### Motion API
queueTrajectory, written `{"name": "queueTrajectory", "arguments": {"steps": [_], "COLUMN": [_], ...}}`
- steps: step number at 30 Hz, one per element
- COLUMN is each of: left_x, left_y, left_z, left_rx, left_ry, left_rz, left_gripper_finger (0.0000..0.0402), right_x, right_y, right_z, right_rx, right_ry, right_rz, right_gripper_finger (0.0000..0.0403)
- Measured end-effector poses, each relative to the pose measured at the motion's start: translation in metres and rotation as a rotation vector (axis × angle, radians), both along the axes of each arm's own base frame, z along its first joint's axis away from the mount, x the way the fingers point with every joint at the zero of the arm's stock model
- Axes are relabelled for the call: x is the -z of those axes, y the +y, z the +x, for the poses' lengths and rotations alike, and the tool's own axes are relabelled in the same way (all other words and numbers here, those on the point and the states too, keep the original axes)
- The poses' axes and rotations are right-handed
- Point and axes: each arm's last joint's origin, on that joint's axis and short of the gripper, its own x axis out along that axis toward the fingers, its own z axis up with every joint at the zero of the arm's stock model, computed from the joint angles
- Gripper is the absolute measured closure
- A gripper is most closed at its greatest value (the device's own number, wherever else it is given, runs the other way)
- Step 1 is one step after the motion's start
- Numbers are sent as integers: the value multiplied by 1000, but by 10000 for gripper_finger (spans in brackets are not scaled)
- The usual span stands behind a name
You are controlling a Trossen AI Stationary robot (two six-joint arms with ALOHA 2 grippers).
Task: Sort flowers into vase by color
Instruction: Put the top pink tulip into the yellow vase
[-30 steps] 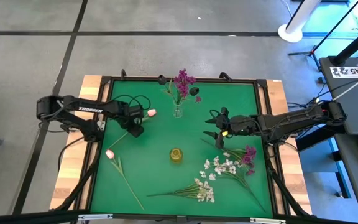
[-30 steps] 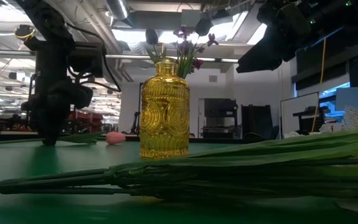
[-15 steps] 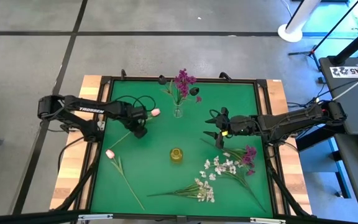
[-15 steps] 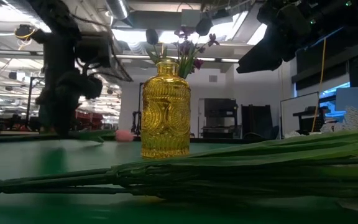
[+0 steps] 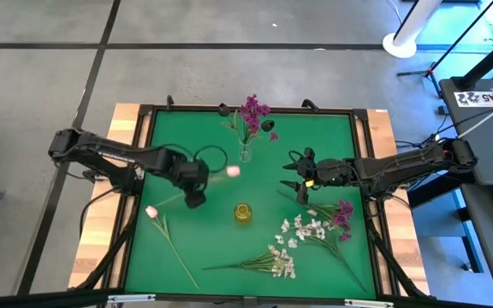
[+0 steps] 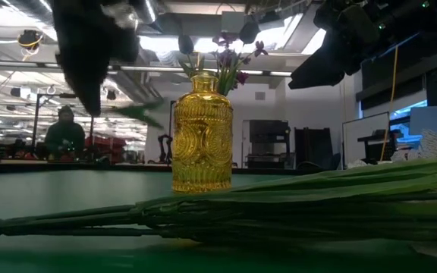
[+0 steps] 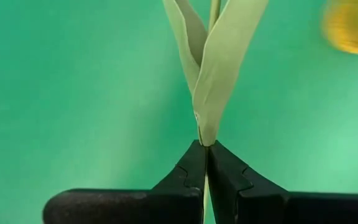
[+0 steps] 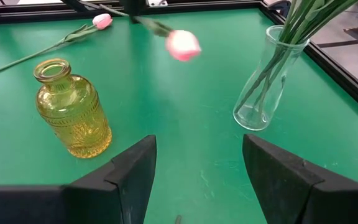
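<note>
1. Centrally, on the green table (image 5: pixel 204 248), stands the yellow glass vase (image 5: pixel 243 213); positions below are given as clock directions from it in the high view.
2. Left gripper (image 5: pixel 195 199), at about 9 to 10 o'clock near the vase: its fingers (image 7: pixel 191 168) are pressed together on the green stem of a pink tulip (image 5: pixel 233 171). The left wrist view shows the stem and two pale leaves rising from between the closed tips.
3. The held tulip's bud lies at about 11 o'clock, between the yellow vase and the clear glass vase (image 5: pixel 245 154), and is off the table surface; it appears blurred in the right wrist view (image 8: pixel 183 45).
4. Clear glass vase, at 12 o'clock: it holds upright magenta-purple flowers (image 5: pixel 252 109) on green stems.
5. A second pink tulip (image 5: pixel 151 211) lies flat at 9 o'clock, well apart from the vase, its stem running toward 7 o'clock.
6. Right gripper (image 5: pixel 296 181), at about 2 o'clock: its fingers (image 8: pixel 129 171) stand apart and hold nothing, above the table.
7. White blossom sprays (image 5: pixel 305 229) lie at about 4 to 5 o'clock; a second white spray (image 5: pixel 279 263) lies at 5 o'clock nearer the table edge.
8. A magenta-purple flower (image 5: pixel 342 213) lies at 3 o'clock beside the white sprays.
9. In the low view, flat green stems (image 6: pixel 279 201) cross the foreground before the yellow vase.
</note>
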Motion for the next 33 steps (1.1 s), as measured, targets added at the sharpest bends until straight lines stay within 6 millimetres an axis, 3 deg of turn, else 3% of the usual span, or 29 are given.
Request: {"name": "queueTrajectory", "arguments": {"steps": [5,11,16,21,28,33], "left_x": [-34,-77,-90,-80,-79,-71], "left_y": [-41,-80,-100,-97,-79,-61], "left_z": [3,3,7,14,22,22], "left_rx": [188,399,541,534,614,556], "left_ry": [-177,-593,-860,-988,-1376,-1462], "left_rz": [54,171,243,291,204,262], "left_gripper_finger": [401,401,401,401,401,401], "right_x": [0,0,0,0,0,0], "right_y": [0,0,0,0,0,0], "right_z": [0,0,0,0,0,0], "right_rx": [0,1,1,1,1,1], "right_ry": [4,-1,-1,0,0,-1], "right_rz": [0,1,1,2,2,2], "right_gripper_finger": [165,165,165,165,165,165]}}
